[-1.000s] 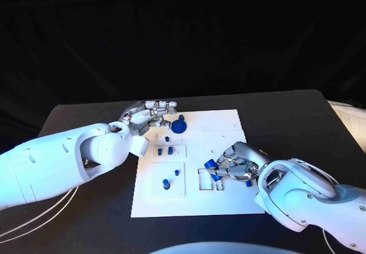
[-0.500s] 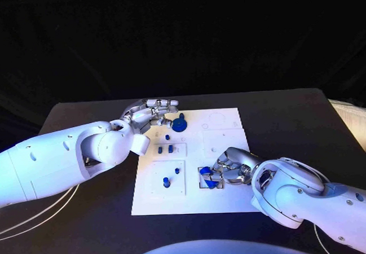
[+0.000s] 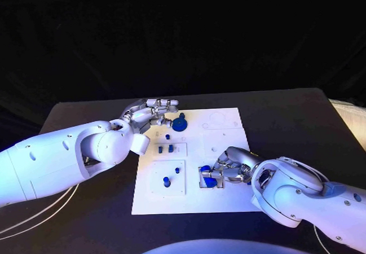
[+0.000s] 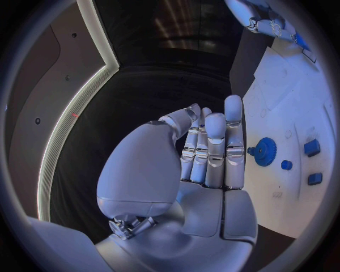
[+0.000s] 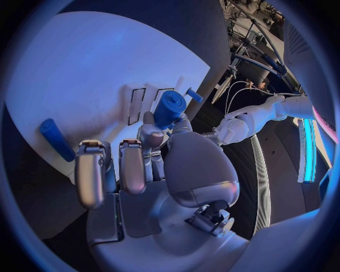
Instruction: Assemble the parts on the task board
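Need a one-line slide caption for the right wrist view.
Right hand holds a blue cylindrical part over the white task board.

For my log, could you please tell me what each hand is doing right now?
Left hand: open, holding nothing, beside the white board.
Right hand: holding a blue cylinder.

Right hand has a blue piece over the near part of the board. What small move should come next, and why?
Probably ease the blue cylinder down toward the rectangular slots beside it: the right hand holds it above the task board.
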You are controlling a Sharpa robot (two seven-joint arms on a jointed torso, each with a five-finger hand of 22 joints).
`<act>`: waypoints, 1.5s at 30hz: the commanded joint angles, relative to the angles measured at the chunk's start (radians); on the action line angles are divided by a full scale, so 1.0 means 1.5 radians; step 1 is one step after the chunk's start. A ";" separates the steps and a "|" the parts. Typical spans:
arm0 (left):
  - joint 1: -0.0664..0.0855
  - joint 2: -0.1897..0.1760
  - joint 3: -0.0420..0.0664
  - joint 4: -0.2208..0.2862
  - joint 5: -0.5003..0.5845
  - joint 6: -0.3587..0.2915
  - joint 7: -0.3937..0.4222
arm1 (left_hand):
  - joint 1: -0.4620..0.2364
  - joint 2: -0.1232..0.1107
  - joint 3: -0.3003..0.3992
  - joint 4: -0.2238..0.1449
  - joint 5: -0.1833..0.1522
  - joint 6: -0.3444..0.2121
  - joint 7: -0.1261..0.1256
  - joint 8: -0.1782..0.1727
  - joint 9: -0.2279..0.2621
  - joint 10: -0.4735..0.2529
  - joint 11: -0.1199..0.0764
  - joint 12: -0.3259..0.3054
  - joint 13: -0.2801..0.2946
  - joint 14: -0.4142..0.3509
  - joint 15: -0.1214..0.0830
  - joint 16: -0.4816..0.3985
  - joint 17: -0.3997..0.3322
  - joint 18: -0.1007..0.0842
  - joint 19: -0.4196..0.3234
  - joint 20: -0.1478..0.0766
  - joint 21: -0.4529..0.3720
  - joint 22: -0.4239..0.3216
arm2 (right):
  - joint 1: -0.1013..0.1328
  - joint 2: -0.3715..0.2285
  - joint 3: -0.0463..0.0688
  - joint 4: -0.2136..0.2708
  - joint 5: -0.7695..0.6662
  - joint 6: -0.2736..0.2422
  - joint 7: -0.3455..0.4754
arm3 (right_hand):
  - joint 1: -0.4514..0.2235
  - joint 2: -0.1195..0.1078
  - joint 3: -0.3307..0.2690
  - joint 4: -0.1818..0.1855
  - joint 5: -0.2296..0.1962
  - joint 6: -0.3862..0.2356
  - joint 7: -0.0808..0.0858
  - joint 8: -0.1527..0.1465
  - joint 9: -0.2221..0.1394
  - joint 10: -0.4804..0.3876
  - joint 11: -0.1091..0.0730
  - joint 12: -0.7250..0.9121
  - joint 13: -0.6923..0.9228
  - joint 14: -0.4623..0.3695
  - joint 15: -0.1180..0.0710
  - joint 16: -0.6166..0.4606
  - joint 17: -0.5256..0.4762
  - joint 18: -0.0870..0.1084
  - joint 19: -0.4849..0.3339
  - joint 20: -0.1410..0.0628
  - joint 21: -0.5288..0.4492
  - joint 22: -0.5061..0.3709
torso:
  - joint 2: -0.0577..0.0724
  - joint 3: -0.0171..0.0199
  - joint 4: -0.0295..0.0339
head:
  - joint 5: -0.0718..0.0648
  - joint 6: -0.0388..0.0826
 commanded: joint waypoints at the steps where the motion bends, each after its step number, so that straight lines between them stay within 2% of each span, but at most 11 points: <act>1: 0.000 0.001 0.000 0.002 -0.003 0.010 0.005 | -0.004 0.001 -0.003 -0.001 0.003 -0.007 0.000 0.001 -0.001 -0.004 0.001 0.004 -0.001 -0.005 0.001 0.002 -0.001 0.012 0.001 0.004 -0.004 -0.001 | -0.001 0.001 0.000 0.000 -0.027 0.012 -0.002 | -0.012 -0.004 -0.007 0.000 -0.013 -0.001 0.004 0.001 0.003 0.004 0.000 -0.004 0.000 0.031 -0.004 -0.003 -0.001 -0.005 -0.004 -0.001 -0.004 0.063 | 0.000 0.0003 0.0004 | 0.000 0.000; 6: 0.000 0.001 0.000 0.002 -0.003 0.010 0.005 | -0.004 0.000 -0.004 -0.002 0.003 -0.008 0.001 0.001 -0.001 -0.005 0.002 0.004 -0.001 -0.006 0.001 0.001 -0.003 0.012 0.001 0.004 -0.004 -0.001 | -0.001 0.001 0.000 0.001 -0.035 0.015 -0.002 | -0.021 -0.012 -0.012 0.000 -0.025 -0.003 0.004 0.000 0.007 0.001 0.001 -0.013 -0.004 0.030 -0.003 -0.006 -0.005 -0.004 -0.006 -0.001 -0.006 0.061 | 0.000 0.0004 0.0002 | 0.000 0.000; 12: 0.000 0.001 0.000 0.001 -0.003 0.010 0.005 | -0.004 0.000 -0.004 -0.002 0.003 -0.009 0.002 0.001 -0.001 -0.006 0.002 0.005 -0.001 -0.006 0.002 0.001 -0.003 0.012 0.001 0.005 -0.005 -0.001 | -0.001 0.000 0.000 0.002 -0.039 0.015 -0.002 | -0.019 -0.013 -0.011 -0.001 -0.026 -0.004 0.005 0.000 0.008 0.000 0.001 -0.016 -0.006 0.030 -0.003 -0.007 -0.007 -0.004 -0.007 -0.001 -0.007 0.059 | 0.000 0.0010 0.0002 | 0.000 -0.001; 15: 0.000 0.001 0.000 0.001 -0.003 0.010 0.005 | -0.004 0.000 -0.004 -0.002 0.003 -0.009 0.002 0.001 -0.001 -0.006 0.002 0.005 -0.001 -0.006 0.002 0.001 -0.003 0.012 0.001 0.005 -0.005 -0.001 | -0.001 -0.001 0.000 0.005 -0.045 0.017 -0.002 | 0.019 -0.013 0.000 -0.008 -0.013 -0.007 0.005 -0.001 0.015 0.000 0.001 -0.020 -0.004 0.030 -0.003 -0.009 -0.008 -0.004 -0.007 0.000 -0.009 0.059 | 0.000 0.0010 0.0005 | -0.001 -0.001; 18: 0.000 0.001 0.000 0.001 -0.003 0.010 0.006 | -0.004 0.000 -0.004 -0.002 0.003 -0.009 0.002 0.001 -0.001 -0.006 0.002 0.005 -0.001 -0.006 0.002 0.001 -0.003 0.012 0.001 0.005 -0.005 -0.001 | -0.002 -0.001 0.000 0.006 -0.057 0.024 -0.002 | 0.074 -0.011 0.016 -0.035 -0.002 -0.009 0.005 -0.001 0.020 -0.002 0.001 -0.026 -0.006 0.030 -0.004 -0.011 -0.009 -0.003 -0.008 -0.001 -0.010 0.057 | -0.001 0.0009 0.0004 | -0.001 -0.001; 24: 0.000 0.002 0.000 0.000 -0.003 0.011 0.005 | -0.004 0.000 -0.004 -0.002 0.003 -0.009 0.002 0.001 -0.001 -0.006 0.002 0.005 -0.001 -0.006 0.002 0.001 -0.003 0.012 0.001 0.005 -0.005 -0.001 | -0.002 -0.002 0.000 0.009 -0.080 0.037 -0.002 | 0.144 -0.014 0.036 -0.077 -0.035 -0.009 0.004 -0.001 0.026 -0.001 -0.001 -0.029 -0.004 0.030 -0.005 -0.012 -0.008 -0.004 -0.007 -0.002 -0.010 0.058 | -0.001 0.0005 0.0012 | -0.002 -0.002; 29: 0.000 0.002 0.000 0.000 -0.003 0.011 0.006 | -0.004 0.000 -0.004 -0.002 0.003 -0.009 0.002 0.001 -0.001 -0.006 0.002 0.005 -0.001 -0.006 0.002 0.001 -0.003 0.012 0.001 0.005 -0.005 -0.001 | -0.002 -0.006 0.000 0.012 -0.087 0.013 -0.002 | 0.158 -0.009 0.046 -0.085 -0.045 -0.010 0.005 -0.002 0.028 -0.002 -0.001 -0.036 -0.007 0.030 -0.005 -0.013 -0.008 -0.004 -0.007 -0.002 -0.010 0.058 | -0.001 0.0003 0.0016 | -0.003 -0.001; 32: 0.000 0.001 0.000 0.000 -0.003 0.012 0.007 | -0.004 0.000 -0.004 -0.002 0.003 -0.010 0.002 0.001 -0.001 -0.006 0.003 0.005 -0.001 -0.007 0.002 0.001 -0.004 0.012 0.001 0.005 -0.005 -0.002 | -0.002 -0.021 0.002 0.027 -0.058 -0.015 -0.002 | 0.143 0.000 0.048 -0.070 -0.024 -0.032 0.013 -0.019 0.022 -0.014 0.006 -0.064 -0.028 0.029 0.000 -0.017 -0.015 -0.003 -0.010 0.000 -0.013 0.054 | 0.000 0.0007 0.0006 | -0.004 0.000; 36: 0.000 0.000 0.000 -0.001 -0.003 0.012 0.007 | -0.004 0.000 -0.004 -0.002 0.003 -0.010 0.002 0.001 -0.001 -0.006 0.003 0.005 -0.001 -0.007 0.002 0.001 -0.004 0.012 0.001 0.005 -0.005 -0.002 | 0.000 -0.057 0.012 0.053 0.000 -0.029 -0.004 | 0.132 0.004 0.049 -0.057 -0.006 -0.042 0.019 -0.031 0.018 -0.033 0.012 -0.109 -0.062 0.025 0.004 -0.029 -0.031 -0.002 -0.012 0.004 -0.016 0.050 | -0.001 0.0002 -0.0007 | -0.008 0.000; 41: 0.000 0.000 0.000 -0.001 -0.003 0.011 0.008 | -0.004 0.000 -0.004 -0.002 0.003 -0.010 0.002 0.001 -0.001 -0.006 0.003 0.005 -0.001 -0.007 0.002 0.001 -0.004 0.012 0.001 0.005 -0.005 -0.002 | 0.011 -0.108 0.019 0.073 0.015 -0.026 -0.004 | 0.138 0.002 0.052 -0.058 0.004 -0.042 0.020 -0.035 0.017 -0.035 0.012 -0.116 -0.067 0.025 0.005 -0.029 -0.031 -0.002 -0.012 0.006 -0.016 0.051 | -0.001 -0.0008 -0.0028 | -0.011 0.003; 45: 0.000 0.000 0.000 -0.001 -0.003 0.011 0.009 | -0.004 0.000 -0.004 -0.002 0.003 -0.010 0.002 0.001 -0.001 -0.006 0.003 0.005 -0.001 -0.007 0.002 0.001 -0.004 0.012 0.001 0.005 -0.005 -0.002 | 0.016 -0.146 0.021 0.077 0.003 -0.008 -0.002 | 0.159 0.005 0.064 -0.066 0.010 -0.044 0.021 -0.043 0.013 -0.038 0.012 -0.127 -0.075 0.026 0.006 -0.030 -0.030 -0.002 -0.011 0.007 -0.015 0.052 | 0.000 0.0007 -0.0071 | -0.013 0.006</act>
